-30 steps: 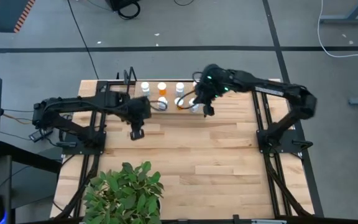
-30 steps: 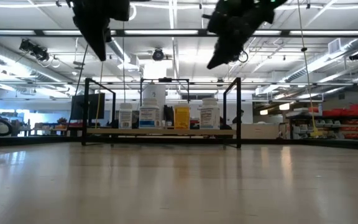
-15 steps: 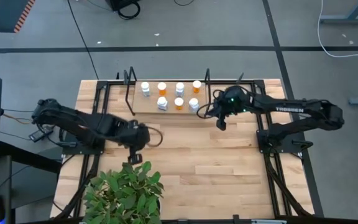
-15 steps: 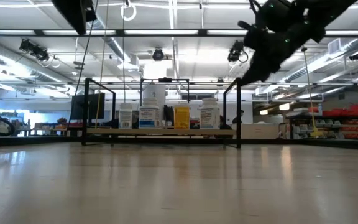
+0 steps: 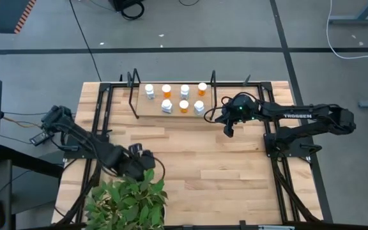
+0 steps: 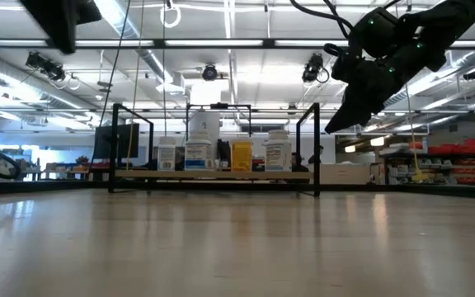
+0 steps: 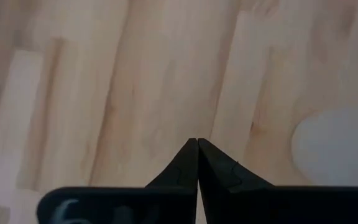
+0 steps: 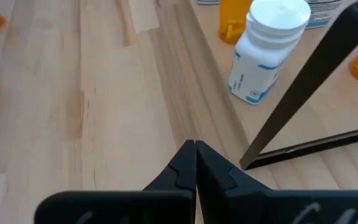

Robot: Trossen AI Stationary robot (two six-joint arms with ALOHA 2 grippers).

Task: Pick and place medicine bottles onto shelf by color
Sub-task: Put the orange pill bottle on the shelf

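Note:
Several medicine bottles, orange-bodied and white-bodied with white caps, stand upright in two rows on the light-wood shelf point(image 5: 171, 114) at the table's far edge; a white one point(image 5: 199, 107) stands at the front row's right end, beside an orange one point(image 5: 183, 106). In the low view they stand in a row point(image 6: 241, 155) on the shelf board point(image 6: 213, 175). My right gripper point(image 5: 227, 130) is shut and empty, in the air just right of the shelf's right black upright point(image 8: 309, 87). My left gripper point(image 5: 140, 163) is shut and empty, above bare wood point(image 7: 135, 81) beside the plant.
A green potted plant point(image 5: 128, 198) stands at the table's near left edge, right by my left gripper. Black metal frame rails point(image 5: 275, 128) run along both sides of the table. Bare wood point(image 5: 209, 160) lies between the shelf and the near edge.
My left gripper has swung from beside the shelf toward the table's near edge, ending by the plant. My right gripper has drawn back from over the shelf's right end toward the table's right and a little nearer. The bottles have kept their places.

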